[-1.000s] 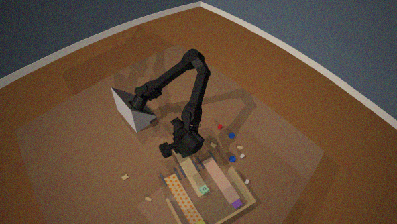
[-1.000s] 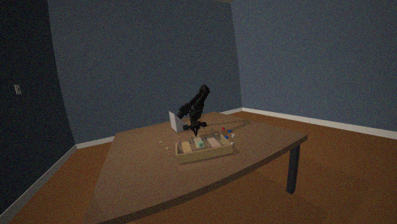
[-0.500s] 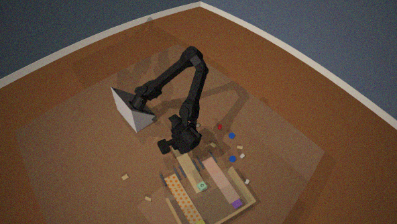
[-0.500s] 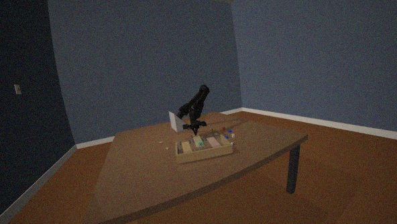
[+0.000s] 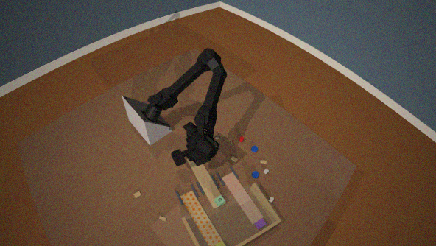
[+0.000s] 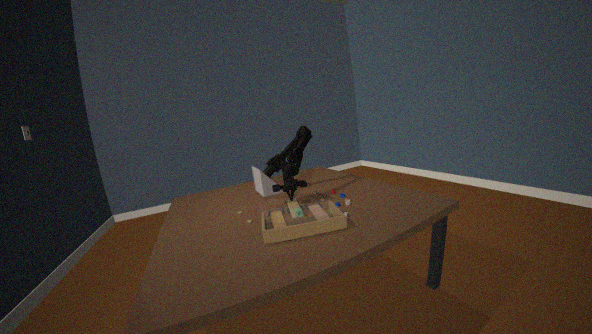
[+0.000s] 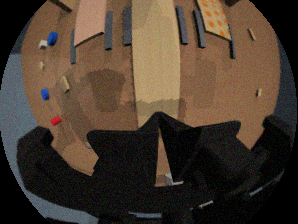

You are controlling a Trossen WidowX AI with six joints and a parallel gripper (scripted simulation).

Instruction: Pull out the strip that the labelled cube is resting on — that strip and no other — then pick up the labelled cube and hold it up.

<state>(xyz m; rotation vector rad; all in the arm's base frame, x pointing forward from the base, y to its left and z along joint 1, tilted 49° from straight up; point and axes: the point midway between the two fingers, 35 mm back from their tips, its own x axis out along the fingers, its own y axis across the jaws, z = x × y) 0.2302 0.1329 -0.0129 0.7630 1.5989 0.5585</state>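
A brown tabletop (image 5: 92,166) stands in a blue-walled room with a wooden floor. The single pincer (image 7: 160,121) is closed to its narrowest, its tips pinched over the near end of the thin tan strip (image 5: 204,180), which it appears to grip. That strip runs straight away from the pincer into the tray (image 5: 274,218). The green labelled cube (image 5: 219,200) sits on its far end, inside the tray.

Two more strips are plain to see. A pink one (image 5: 241,197) carries a purple cube (image 5: 260,223), and an orange dotted one (image 5: 200,217) has its far end cut off by the frame edge. A further tan band (image 5: 263,200) lies on the right; I cannot tell whether it is a strip or part of the tray. About six dark bars (image 5: 221,178) lie between the strips at the tray's mouth.

Right of the pincer lie two blue discs (image 5: 254,149), one red bit (image 5: 241,139), two tan blocks (image 5: 263,161) and two white ones (image 5: 266,171). Two more tan blocks (image 5: 137,194) sit apart on the left. The arm rises from a white wedge (image 5: 147,127). From above, the arm's body hides the fingertips; the cube's label is too small to read.
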